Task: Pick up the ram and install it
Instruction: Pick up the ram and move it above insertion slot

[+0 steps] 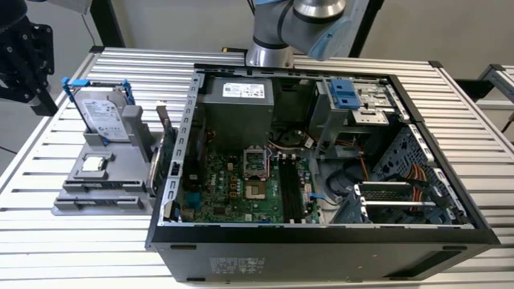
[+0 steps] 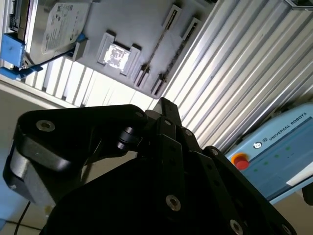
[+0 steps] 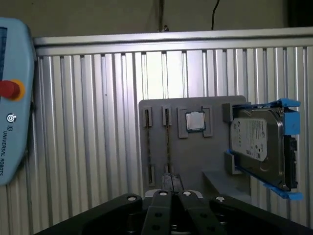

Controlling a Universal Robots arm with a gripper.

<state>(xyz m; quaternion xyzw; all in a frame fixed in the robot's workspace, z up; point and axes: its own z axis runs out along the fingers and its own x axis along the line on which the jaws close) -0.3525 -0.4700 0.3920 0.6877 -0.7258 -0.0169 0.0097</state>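
**Robot gripper poised over a parts holder, ram resting in its slot**

Closest to the wrist cameras, the black gripper hangs above the grey parts holder and is apart from it. Its two fingers are drawn together at the tips and grip nothing. In the first wrist view the tip lines up with the near end of one narrow holder slot.

The ram stands on edge in that slot. It looks like a thin dotted line from above (a second stick stands in the slot just beside it, on the side away from the processor chip). The square processor chip sits in a shallow pocket of the holder, between the ram slots and the hard drive. The silver drive, in its blue handle frame, stands upright at the holder's end opposite the ram.

The holder rests on a ribbed aluminium table. A pale blue teach pendant with a red button lies off the holder's ram side, well apart from it.

In the exterior view an open computer case stands just beside the holder, on the exterior view's right of it. A green expansion card stands upright between the two. Inside the case the motherboard lies flat, with its long black memory slots well apart from the holder. The robot arm rises beyond the case, farthest from the holder.
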